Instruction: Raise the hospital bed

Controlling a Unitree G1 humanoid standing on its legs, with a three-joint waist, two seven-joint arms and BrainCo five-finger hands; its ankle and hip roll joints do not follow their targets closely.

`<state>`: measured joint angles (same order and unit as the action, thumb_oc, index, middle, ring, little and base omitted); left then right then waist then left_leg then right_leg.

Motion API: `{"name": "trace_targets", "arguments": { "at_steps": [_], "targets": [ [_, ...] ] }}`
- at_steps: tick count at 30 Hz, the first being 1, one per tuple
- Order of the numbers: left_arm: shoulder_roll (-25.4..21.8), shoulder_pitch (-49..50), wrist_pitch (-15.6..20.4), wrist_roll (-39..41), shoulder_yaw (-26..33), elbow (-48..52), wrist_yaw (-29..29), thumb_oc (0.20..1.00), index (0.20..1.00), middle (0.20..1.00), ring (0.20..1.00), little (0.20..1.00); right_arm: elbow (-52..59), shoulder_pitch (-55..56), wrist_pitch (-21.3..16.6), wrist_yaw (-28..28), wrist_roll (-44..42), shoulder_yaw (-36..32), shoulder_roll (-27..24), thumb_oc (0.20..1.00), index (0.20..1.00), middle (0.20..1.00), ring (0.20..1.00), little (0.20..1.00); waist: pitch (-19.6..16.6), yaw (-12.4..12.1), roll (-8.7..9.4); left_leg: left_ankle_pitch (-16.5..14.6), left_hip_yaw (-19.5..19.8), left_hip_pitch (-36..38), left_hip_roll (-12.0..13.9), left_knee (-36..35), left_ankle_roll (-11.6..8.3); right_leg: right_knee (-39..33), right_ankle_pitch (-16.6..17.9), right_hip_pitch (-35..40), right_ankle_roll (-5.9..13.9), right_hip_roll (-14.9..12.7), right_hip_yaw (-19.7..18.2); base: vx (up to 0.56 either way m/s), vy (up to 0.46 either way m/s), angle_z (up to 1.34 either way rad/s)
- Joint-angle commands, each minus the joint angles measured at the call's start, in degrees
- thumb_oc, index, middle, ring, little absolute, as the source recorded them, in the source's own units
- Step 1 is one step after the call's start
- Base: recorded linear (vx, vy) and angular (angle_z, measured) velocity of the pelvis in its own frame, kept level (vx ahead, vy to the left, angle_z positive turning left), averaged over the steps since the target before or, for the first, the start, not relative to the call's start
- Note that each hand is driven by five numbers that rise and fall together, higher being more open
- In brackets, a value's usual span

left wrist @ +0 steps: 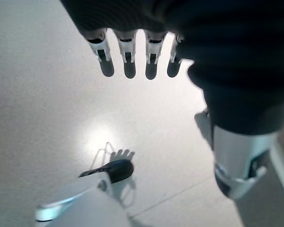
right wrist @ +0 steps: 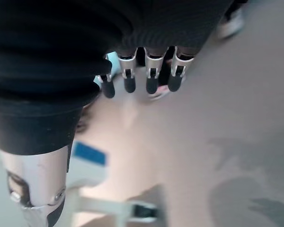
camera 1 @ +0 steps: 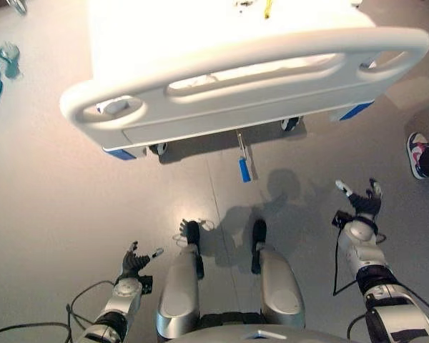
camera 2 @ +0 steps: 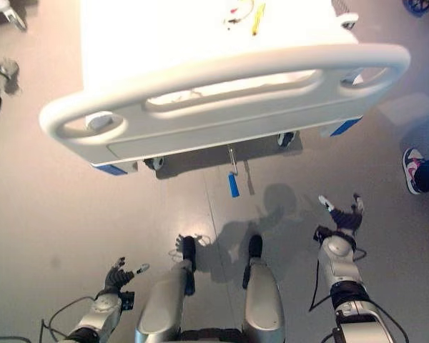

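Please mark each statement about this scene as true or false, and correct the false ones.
1. The crank handle under the footboard has a blue grip. True.
2. The right hand grips the crank handle. False: it hangs open over the floor, apart from the handle.
3. The left hand is open and holds nothing. True.
4. A person's shoe shows on the robot's left. False: it is on the robot's right.
5. The footboard has blue corner bumpers. True.
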<state>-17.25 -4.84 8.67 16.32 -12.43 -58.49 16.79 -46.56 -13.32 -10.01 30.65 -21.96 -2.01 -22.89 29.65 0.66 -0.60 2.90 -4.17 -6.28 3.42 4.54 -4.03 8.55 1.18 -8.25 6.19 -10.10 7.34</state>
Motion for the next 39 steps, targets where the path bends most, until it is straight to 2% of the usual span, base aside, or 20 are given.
{"name": "trace_targets", "arguments": {
  "at_steps": [1,9,10,11,16,23,26,39],
  "targets": [
    [0.0,1.8,0.0,-4.8,0.7,-1.4,-0.4,1.0,1.0,1.0,1.0,1.0,-1.0,1.4,0.6,-1.7,2.6,-1.7,-1.0,1.0,1.0,1.0,1.0,1.0,-6.1,0.3,-0.28,0.8,3.7,-0.7,1.1,0.4,-3.72,4.6,-0.3,-1.2,4.07,-2.3,1.6,0.02,-0.04,0.07],
    [0.4,1.9,-0.5,-10.3,0.5,-3.6,-1.5,1.0,1.0,1.0,1.0,1.0,-15.6,6.7,4.0,-6.6,4.7,0.5,3.9,1.0,1.0,1.0,1.0,1.0,-14.1,0.1,0.88,0.5,3.9,4.8,1.4,-3.3,-3.57,-1.1,0.6,5.7,4.63,-1.7,3.4,0.03,-0.035,0.08],
    [0.4,2.0,-0.5,-10.3,0.5,-3.6,-1.5,1.0,1.0,1.0,1.0,1.0,-15.7,6.7,3.9,-6.6,4.7,0.5,3.9,1.0,1.0,1.0,1.0,1.0,-14.1,0.1,0.88,0.5,3.9,4.9,1.4,-3.4,-3.57,-1.2,0.6,5.8,4.64,-1.7,3.4,0.05,-0.018,0.03],
    [0.8,2.3,-0.3,-11.1,0.2,-3.4,-1.7,1.0,1.0,1.0,1.0,1.0,-18.9,7.5,4.3,-7.5,5.2,1.0,5.0,1.0,1.0,1.0,1.0,1.0,-15.9,-0.1,1.02,0.3,3.9,6.2,1.4,-4.4,-3.44,-2.6,0.9,7.4,4.78,-1.7,3.7,0.04,-0.014,0.01],
    [1.8,2.8,-0.5,-12.3,0.5,-6.0,-2.4,1.0,1.0,1.0,1.0,1.0,-25.9,9.7,5.6,-11.4,7.1,3.3,7.6,1.0,1.0,1.0,1.0,1.0,-19.2,-0.4,1.47,-0.6,3.6,8.6,1.3,-5.1,-2.89,-3.9,1.0,9.7,4.86,-1.6,3.3,0.03,-0.008,0.01],
    [1.9,3.1,-0.2,-13.3,1.0,-7.0,-2.6,1.0,1.0,1.0,1.0,1.0,-26.8,11.9,6.1,-14.1,10.5,6.5,9.1,1.0,1.0,1.0,1.0,1.0,-21.1,-0.4,1.75,-0.9,3.7,9.9,1.3,-5.7,-2.92,-4.9,0.9,11.5,4.76,-1.6,3.4,0.01,-0.001,0.0],
    [2.0,3.0,0.1,-12.8,1.5,-6.9,-2.2,1.0,1.0,1.0,1.0,1.0,-24.7,12.7,5.3,-14.8,11.3,8.3,9.9,1.0,1.0,1.0,1.0,1.0,-21.7,-0.5,2.0,-0.9,3.6,10.5,1.4,-6.0,-2.86,-5.2,1.0,12.1,4.75,-1.5,3.4,0.0,0.0,0.0],
    [3.7,3.0,0.2,-14.5,-1.1,-6.7,-4.0,1.0,1.0,1.0,1.0,1.0,-21.2,12.5,3.8,-16.9,10.7,10.7,10.3,1.0,1.0,1.0,1.0,1.0,-22.2,-0.6,1.74,-1.6,3.3,11.9,1.6,-6.4,-2.49,-5.7,0.7,13.3,4.66,-1.3,3.3,0.01,0.004,0.0]
  ]
}}
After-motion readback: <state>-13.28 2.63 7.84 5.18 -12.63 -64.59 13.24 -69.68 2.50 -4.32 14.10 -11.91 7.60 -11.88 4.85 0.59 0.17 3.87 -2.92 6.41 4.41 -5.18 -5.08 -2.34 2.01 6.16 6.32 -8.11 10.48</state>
